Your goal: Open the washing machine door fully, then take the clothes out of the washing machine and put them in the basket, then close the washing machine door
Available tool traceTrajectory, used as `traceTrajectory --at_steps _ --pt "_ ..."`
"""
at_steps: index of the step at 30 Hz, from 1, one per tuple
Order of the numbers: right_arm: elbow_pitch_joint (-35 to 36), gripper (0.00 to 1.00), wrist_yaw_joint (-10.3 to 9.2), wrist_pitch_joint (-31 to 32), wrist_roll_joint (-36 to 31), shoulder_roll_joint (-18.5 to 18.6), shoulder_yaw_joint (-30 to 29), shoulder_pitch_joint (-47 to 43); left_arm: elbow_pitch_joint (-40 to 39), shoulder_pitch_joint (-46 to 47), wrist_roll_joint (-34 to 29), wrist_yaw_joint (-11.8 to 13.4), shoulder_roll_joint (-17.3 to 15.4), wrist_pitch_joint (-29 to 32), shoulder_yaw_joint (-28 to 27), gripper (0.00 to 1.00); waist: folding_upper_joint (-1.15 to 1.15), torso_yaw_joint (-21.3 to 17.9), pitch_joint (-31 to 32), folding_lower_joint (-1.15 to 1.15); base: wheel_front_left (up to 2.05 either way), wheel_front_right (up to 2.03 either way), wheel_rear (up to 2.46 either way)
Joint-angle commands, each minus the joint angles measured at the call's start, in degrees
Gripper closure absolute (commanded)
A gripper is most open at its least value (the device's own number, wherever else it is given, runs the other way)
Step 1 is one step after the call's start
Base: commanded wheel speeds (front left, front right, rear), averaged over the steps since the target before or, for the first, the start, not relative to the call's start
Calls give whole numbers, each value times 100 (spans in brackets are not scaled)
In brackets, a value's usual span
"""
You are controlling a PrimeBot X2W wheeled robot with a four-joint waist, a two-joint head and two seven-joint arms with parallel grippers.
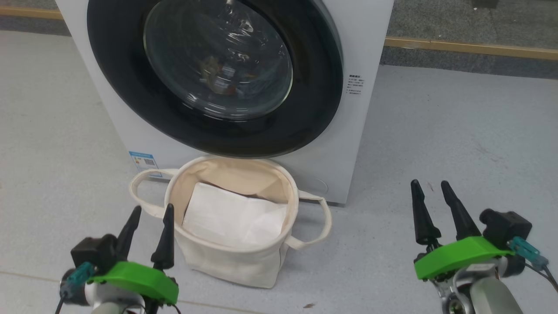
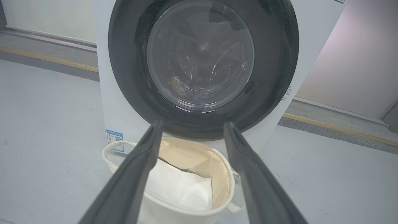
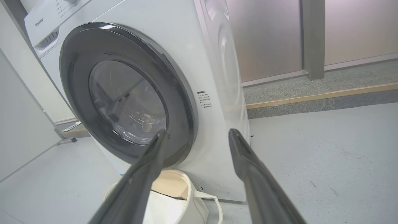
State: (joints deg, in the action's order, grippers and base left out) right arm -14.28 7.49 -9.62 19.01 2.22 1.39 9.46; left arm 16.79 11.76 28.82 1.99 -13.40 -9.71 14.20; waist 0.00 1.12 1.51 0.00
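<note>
Head view: left gripper (image 1: 153, 207) and right gripper (image 1: 429, 183) both have their fingers spread, holding and touching nothing. One washing machine (image 1: 370, 43), its washing machine door (image 1: 130, 100) shut, clothes (image 1: 218, 80) dim behind the glass; one basket (image 1: 235, 257) just before it, one white sheet (image 1: 231, 218) inside. Left wrist view: one blue sticker (image 2: 114, 140), unreadable. Right wrist view: "Hisense" lettering (image 3: 39, 22) on the top panel.
</note>
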Motion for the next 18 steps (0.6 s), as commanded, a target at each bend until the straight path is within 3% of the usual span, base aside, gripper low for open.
traceTrajectory --at_steps 1,4,18 --pt "233 0 0 -85 -197 49 144 338 -190 402 -153 24 -180 -76 -138 0 0 0 -1 0 0 0 0" --pt "224 0 0 -135 -460 51 172 372 -276 416 -22 -80 -67 -127 -235 0 0 -1 2 0 0 0 0" --pt "215 0 0 -370 -1337 59 -36 473 -272 612 -882 -85 -161 -361 -228 0 0 11 6 0 0 0 0"
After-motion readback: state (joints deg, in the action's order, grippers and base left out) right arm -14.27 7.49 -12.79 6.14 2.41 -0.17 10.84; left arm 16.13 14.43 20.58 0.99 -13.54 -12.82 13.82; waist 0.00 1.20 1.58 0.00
